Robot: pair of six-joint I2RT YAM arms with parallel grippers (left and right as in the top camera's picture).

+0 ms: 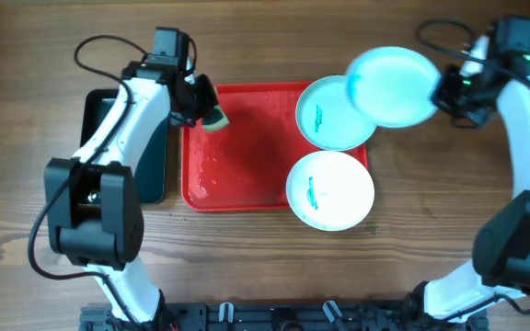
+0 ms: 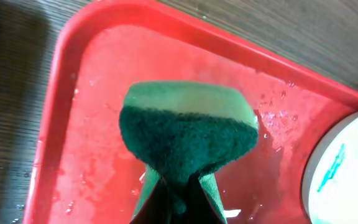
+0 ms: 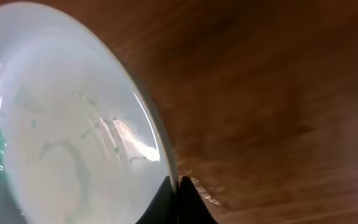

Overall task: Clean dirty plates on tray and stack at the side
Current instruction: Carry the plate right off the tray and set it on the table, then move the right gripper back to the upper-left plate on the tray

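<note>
- Your right gripper [image 1: 446, 92] reaches in from the right edge, fingers clamped on the plate [image 1: 392, 85] rim.
- Plate roughly level, above the tray [image 1: 247, 156] right corner.
- Left gripper [image 1: 207, 114] pinches the sponge [image 1: 217, 119], scouring face up, toward the tray's left corner.

Brown wooden table [image 1: 265, 267] across the whole overhead frame, grain running left to right, with darker streaks toward the upper middle. Along the bottom edge, a black rail [image 1: 274, 317] with clamps. At left, a dark rectangular bin [image 1: 153, 165] lying on the table. Soft, even light; faint shadows. Same wood grain in both wrist views, blurred in the right one.
</note>
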